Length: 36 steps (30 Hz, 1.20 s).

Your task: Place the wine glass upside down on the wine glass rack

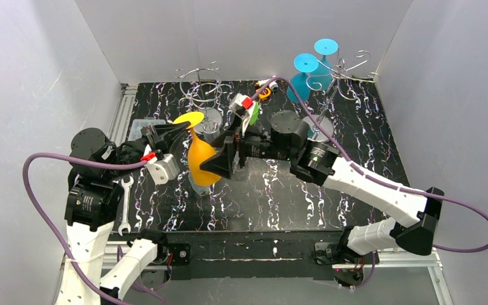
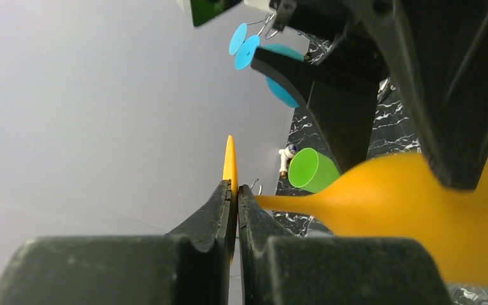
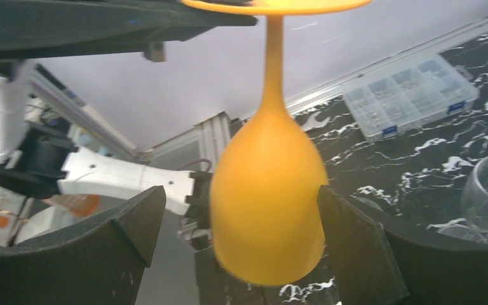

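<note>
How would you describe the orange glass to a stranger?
Look at the black table, just left of its middle. The orange glass is there, its foot pinched by the left gripper. It is the only orange one; the blue glasses hang on the rack at the far right.

Orange wine glass (image 1: 202, 164) inverted, foot up, aloft; wire rack (image 1: 200, 86) near behind.

Soft, even light fills the scene, brightest on the back wall (image 1: 241, 38) and greyer on the side walls (image 1: 38, 95). The overhead view is crisp. Both wrist views are softer: the left gripper (image 2: 236, 194) looms out of focus, the wine glass (image 3: 267, 203) smears at its edges, and the background washes out pale.
</note>
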Each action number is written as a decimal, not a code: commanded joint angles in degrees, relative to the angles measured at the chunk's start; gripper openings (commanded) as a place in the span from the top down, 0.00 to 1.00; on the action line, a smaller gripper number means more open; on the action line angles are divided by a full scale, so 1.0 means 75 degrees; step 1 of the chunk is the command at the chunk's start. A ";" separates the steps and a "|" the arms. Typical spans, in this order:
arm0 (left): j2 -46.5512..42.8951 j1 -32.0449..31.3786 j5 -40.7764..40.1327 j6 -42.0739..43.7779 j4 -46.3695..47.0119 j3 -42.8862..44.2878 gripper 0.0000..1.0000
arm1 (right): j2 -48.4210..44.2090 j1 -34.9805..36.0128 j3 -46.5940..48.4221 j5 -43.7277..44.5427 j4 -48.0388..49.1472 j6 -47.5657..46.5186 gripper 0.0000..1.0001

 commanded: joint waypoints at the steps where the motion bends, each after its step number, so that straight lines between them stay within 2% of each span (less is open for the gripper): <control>1: -0.0058 -0.0054 0.0209 -0.0136 0.0512 0.0110 1.00 | 0.0403 0.0435 -0.0169 0.0802 0.0376 -0.0535 0.02; 11: -0.0213 -0.0051 0.0162 -0.0086 0.0504 0.0038 1.00 | 0.0345 0.0678 -0.0720 0.1200 0.0878 -0.0437 0.02; 12: -0.0214 -0.0053 0.0149 -0.0129 0.0512 0.0046 1.00 | 0.0201 0.0678 -0.0866 0.1265 0.0907 -0.0422 0.03; 15: -0.0219 -0.0057 0.0169 -0.0372 0.0468 0.0077 0.97 | -0.0417 0.0658 -0.1290 0.2022 0.0931 -0.0475 0.20; 16: -0.0225 -0.0058 0.0201 -0.0484 0.0447 0.0079 0.84 | -0.0603 0.0639 -0.1357 0.2315 0.0854 -0.0544 0.25; 18: -0.0246 -0.0050 0.0306 -0.0767 0.0395 0.0056 0.39 | -0.0914 0.0544 -0.1410 0.2879 0.0614 -0.0667 0.31; 20: -0.0260 -0.0057 0.0310 -0.0966 0.0308 0.0046 0.05 | -0.1200 0.0433 -0.1437 0.3370 0.0331 -0.0819 0.35; 21: -0.0246 -0.0058 0.0253 -0.1091 0.0212 0.0105 0.02 | -0.1322 0.0372 -0.1437 0.3697 0.0124 -0.0884 0.35; 26: 0.0037 -0.0058 -0.0178 -0.1513 -0.0998 0.0620 0.02 | -0.2372 -0.0239 -0.2055 0.5401 -0.0859 -0.1412 0.34; 28: -0.0017 -0.0057 -0.0257 -0.1610 -0.1149 0.0511 0.02 | -0.2970 -0.0975 -0.2569 0.5687 -0.1042 -0.1509 0.34; 31: -0.0194 -0.0058 -0.0206 -0.1577 -0.1143 0.0151 0.02 | -0.3355 -0.2164 -0.2888 0.5130 -0.1360 -0.1715 0.36; 36: -0.0225 -0.0051 -0.0232 -0.1702 -0.1151 -0.0069 0.02 | -0.2980 -0.3784 -0.2828 0.3871 -0.2154 -0.2063 0.46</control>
